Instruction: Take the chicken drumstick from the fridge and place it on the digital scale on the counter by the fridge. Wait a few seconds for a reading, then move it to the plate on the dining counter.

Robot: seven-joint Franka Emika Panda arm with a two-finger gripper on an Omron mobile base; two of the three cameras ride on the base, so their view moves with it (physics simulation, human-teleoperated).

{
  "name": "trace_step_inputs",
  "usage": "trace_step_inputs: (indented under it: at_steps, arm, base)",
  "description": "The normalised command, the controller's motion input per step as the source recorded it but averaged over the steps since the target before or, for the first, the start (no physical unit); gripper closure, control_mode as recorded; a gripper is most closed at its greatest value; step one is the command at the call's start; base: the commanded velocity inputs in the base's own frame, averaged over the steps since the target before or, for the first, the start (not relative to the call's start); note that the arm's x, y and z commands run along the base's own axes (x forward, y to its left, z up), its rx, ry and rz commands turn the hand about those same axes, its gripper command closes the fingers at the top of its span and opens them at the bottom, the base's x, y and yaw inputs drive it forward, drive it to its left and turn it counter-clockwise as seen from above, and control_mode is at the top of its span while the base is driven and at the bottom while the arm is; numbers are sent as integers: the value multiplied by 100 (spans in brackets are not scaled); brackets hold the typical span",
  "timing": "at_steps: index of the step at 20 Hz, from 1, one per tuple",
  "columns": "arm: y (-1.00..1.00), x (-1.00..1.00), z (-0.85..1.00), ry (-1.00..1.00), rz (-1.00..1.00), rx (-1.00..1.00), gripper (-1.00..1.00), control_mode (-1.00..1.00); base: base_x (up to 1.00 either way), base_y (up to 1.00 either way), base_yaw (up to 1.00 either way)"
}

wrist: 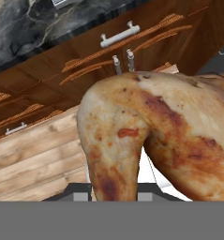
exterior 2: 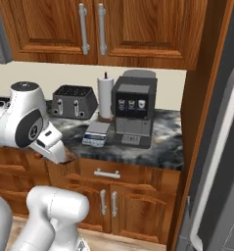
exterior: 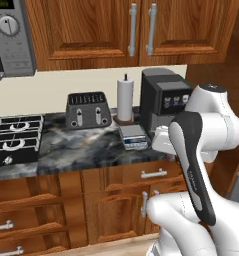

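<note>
From the left base camera, the scale (exterior: 133, 136), a flat pale slab, sits on the marbled stone surface (exterior: 81, 145) between the black slotted toaster (exterior: 88, 110) and the boxy coffee machine (exterior: 163, 97), just in front of the paper roll (exterior: 125, 98).

From the right base camera, the scale (exterior 2: 97, 134) lies just left of the coffee machine (exterior 2: 133, 110); the steel fridge (exterior 2: 221, 162) stands well to the right.

In the hand view, the claw is clamped narrow on the drumstick (wrist: 151, 136), lumpy, golden, greasy-looking, held low before the wooden drawers (wrist: 108, 51). The arm should probably lift it above the surface edge, then lower it squarely onto the scale.
</note>
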Motion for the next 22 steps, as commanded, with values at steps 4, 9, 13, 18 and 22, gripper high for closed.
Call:
trace_step_inputs:
  at_steps: [4, 9, 13, 18, 22]
  arm:
    - [0, 0, 0, 0, 0, 0, 100, 100]
    - [0, 0, 0, 0, 0, 0, 100, 100]
    - [0, 0, 0, 0, 0, 0, 100, 100]
    - [0, 0, 0, 0, 0, 0, 100, 100]
    - [5, 38, -11, -1, -6, -14, 100, -100]
  base:
    - [57, 23, -2]
    - [56, 33, -5]
    - [57, 40, -6]
    - [53, 37, -6]
    - [0, 0, 0]
